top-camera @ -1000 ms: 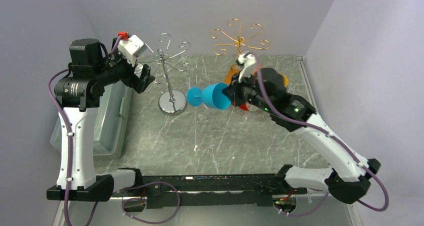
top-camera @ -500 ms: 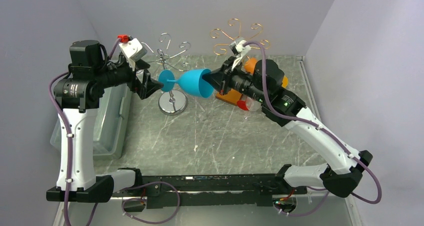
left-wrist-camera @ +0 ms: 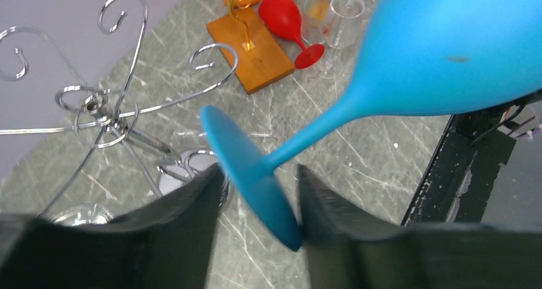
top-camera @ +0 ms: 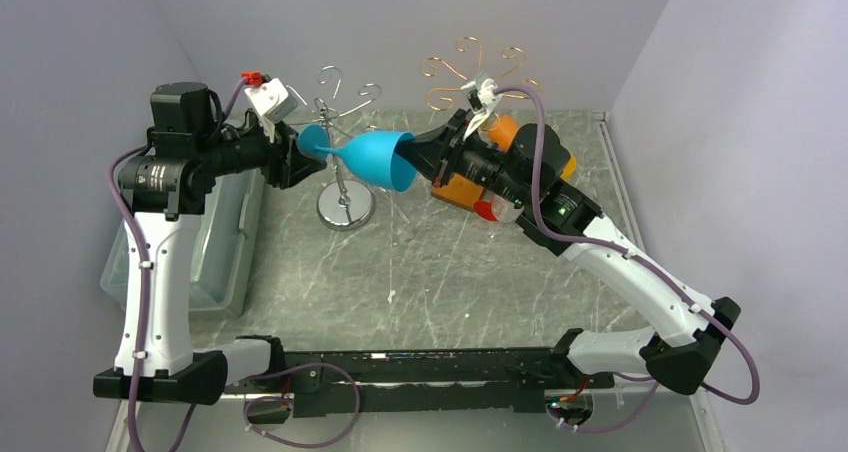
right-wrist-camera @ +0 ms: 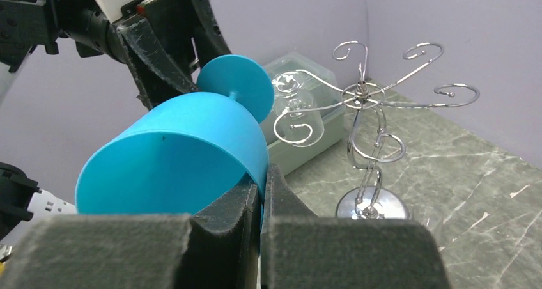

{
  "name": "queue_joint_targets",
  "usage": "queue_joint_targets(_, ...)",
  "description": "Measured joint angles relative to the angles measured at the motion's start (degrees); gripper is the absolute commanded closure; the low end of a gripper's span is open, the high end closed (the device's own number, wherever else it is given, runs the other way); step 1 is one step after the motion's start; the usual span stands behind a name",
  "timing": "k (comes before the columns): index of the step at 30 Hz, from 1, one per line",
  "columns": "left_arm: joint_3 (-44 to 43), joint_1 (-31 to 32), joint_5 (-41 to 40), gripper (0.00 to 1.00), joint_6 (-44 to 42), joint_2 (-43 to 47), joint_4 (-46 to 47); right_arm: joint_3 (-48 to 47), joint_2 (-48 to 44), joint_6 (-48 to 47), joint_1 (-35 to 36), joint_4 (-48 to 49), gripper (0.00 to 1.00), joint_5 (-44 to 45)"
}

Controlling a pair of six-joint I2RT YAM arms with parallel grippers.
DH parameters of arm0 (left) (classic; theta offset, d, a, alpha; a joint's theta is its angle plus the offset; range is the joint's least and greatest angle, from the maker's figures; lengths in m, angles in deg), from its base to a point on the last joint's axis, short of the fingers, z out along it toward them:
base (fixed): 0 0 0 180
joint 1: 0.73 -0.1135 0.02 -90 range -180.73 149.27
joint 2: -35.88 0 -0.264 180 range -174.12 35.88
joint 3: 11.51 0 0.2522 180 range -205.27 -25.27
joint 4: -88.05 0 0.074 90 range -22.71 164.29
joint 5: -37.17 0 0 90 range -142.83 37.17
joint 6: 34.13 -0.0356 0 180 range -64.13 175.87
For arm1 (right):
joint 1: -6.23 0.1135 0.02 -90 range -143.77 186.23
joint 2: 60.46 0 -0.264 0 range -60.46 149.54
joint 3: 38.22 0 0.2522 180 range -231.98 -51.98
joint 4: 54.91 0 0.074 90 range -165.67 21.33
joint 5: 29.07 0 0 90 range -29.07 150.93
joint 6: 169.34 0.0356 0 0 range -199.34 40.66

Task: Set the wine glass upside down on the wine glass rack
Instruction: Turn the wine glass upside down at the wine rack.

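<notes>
The blue wine glass [top-camera: 375,159] hangs on its side in the air between both arms, foot pointing left. My right gripper [top-camera: 420,157] is shut on the bowl's rim [right-wrist-camera: 255,167], one finger inside the bowl and one outside. My left gripper [left-wrist-camera: 259,174] is closing around the round foot [left-wrist-camera: 246,167]; the foot's edge touches the right finger [left-wrist-camera: 332,218] and lies against the left one. The silver wire wine glass rack [top-camera: 345,122] stands right behind and below the stem. From the right wrist view its hooks [right-wrist-camera: 361,97] spread beside the foot.
A gold wire rack [top-camera: 480,72] on a wooden base [top-camera: 455,187] stands at the back right, with red [left-wrist-camera: 281,17], orange [top-camera: 503,130] and clear [left-wrist-camera: 342,11] glasses around it. A clear plastic bin [top-camera: 215,242] sits under the left arm. Walls close in on three sides.
The right arm carried the blue glass left and up, over the silver rack. The left gripper met the foot and is closing from wide open onto it.
</notes>
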Motion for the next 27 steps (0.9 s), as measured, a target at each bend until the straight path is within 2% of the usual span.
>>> queue_joint_targets(4, -0.02, 0.59, 1.38, 0.96, 0.72, 0.0, 0.72, 1.11, 0.09, 0.0, 0.24, 1.97, 1.0, 0.79)
queue_joint_targets(5, -0.04, 0.57, 0.98, 1.0, 0.9, 0.0, 1.11, 1.4, 0.04, -0.02, 0.26, 2.25, 1.0, 0.76)
queue_joint_targets(9, 0.2, 0.44, -1.16, 1.0, 0.83, 0.07, 2.32, 2.82, -0.7, -1.86, 0.92, 1.11, 1.0, 0.74)
queue_joint_targets(10, 0.74, 0.55, -1.64, 1.0, 0.15, 0.39, 3.02, 2.86, -0.94, -2.54, 0.92, 0.07, 0.27, 0.76)
queue_joint_targets(11, 1.7, 0.81, -1.86, 1.0, -0.61, 0.92, 3.96, 2.86, -1.44, -3.56, 0.98, -1.7, 0.16, 0.74)
queue_joint_targets(13, 4.33, 1.09, -3.54, 1.0, -3.45, 2.49, 7.82, 3.02, -3.06, -5.07, 1.31, -7.72, 0.06, -0.15)
queue_joint_targets(16, 8.28, 0.24, -6.54, 1.0, -10.1, 5.53, 13.68, 3.39, -6.8, -7.98, 0.83, -16.61, 0.01, -0.2)
queue_joint_targets(20, 12.04, 0.26, -8.39, 1.0, -15.76, 8.92, 19.87, 1.6, -10.73, -11.47, -0.11, -23.56, 0.0, 0.44)
queue_joint_targets(23, 12.79, 0.26, -8.55, 1.0, -17.94, 9.86, 23.47, -1.11, -10.34, -12.52, -0.13, -23.96, 0.0, 0.31)
queue_joint_targets(27, 15.54, 0.24, -6.19, 1.0, -20.92, 11.69, 28.33, -5.62, -5.07, -12.04, -0.13, -22.27, 0.0, -2.36)
